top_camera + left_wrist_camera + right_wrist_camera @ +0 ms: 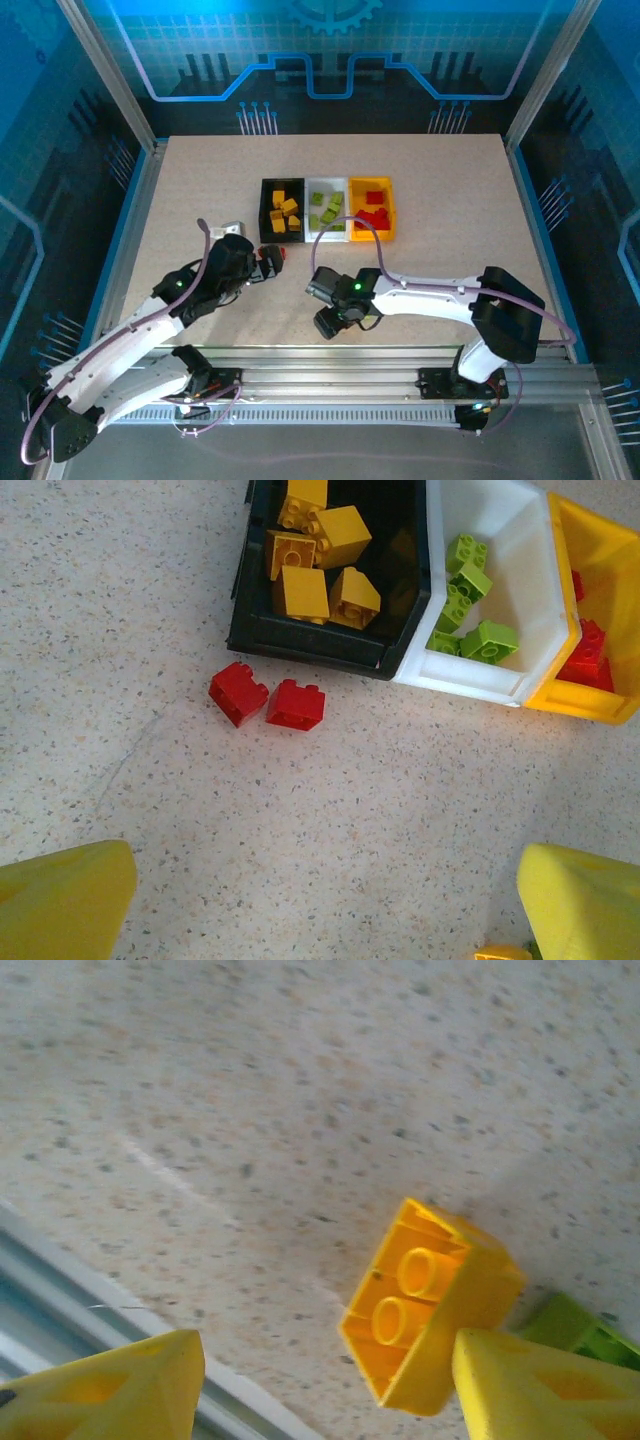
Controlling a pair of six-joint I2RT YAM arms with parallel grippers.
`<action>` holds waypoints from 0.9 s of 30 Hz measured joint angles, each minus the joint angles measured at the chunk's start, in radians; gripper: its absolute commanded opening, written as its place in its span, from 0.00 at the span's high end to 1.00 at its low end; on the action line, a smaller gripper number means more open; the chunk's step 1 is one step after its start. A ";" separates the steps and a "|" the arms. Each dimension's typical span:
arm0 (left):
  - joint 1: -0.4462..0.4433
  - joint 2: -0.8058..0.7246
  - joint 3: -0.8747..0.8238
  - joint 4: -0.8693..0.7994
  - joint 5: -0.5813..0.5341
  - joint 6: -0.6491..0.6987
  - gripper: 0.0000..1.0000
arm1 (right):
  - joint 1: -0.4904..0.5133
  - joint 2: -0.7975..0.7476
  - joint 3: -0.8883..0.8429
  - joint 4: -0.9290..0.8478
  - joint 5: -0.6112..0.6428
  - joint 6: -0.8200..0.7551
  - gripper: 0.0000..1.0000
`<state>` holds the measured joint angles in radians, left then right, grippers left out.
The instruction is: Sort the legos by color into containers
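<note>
Three joined containers stand mid-table: a black bin (282, 208) with yellow legos (300, 592), a white bin (327, 208) with green legos (488, 640), and a yellow bin (372, 208) with red legos (588, 645). Two red legos (238, 693) (296, 705) lie on the table just in front of the black bin. My left gripper (325, 900) is open over bare table short of them. My right gripper (325, 1390) is open near the table's front edge. A yellow lego (430, 1305) lies tipped, underside showing, against its right finger (540, 1390). A green lego (580, 1330) peeks out behind that finger.
The aluminium front rail (60, 1260) runs close under the right gripper's left finger. A small grey-white object (232, 229) sits on the table left of the black bin. Open tabletop (450, 200) stretches to the right of the bins.
</note>
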<state>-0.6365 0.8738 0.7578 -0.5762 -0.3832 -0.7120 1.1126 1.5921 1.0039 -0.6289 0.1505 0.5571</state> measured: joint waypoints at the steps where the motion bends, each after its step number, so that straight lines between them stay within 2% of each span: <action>1: 0.002 -0.006 -0.002 -0.001 -0.002 0.000 0.01 | 0.002 0.001 0.008 -0.006 0.005 0.001 0.29; 8: 0.013 -0.020 -0.024 -0.004 -0.003 0.000 0.01 | -0.003 0.048 0.037 -0.066 0.105 0.028 0.31; 16: 0.015 -0.019 -0.033 -0.005 -0.003 0.000 0.01 | -0.024 0.114 0.037 -0.084 0.143 0.046 0.37; 27: 0.021 -0.019 -0.035 -0.005 -0.002 0.000 0.01 | -0.051 0.154 0.028 -0.083 0.187 0.050 0.61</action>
<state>-0.6159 0.8543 0.7227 -0.5808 -0.3855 -0.7124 1.0611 1.7458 1.0317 -0.7116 0.3374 0.6067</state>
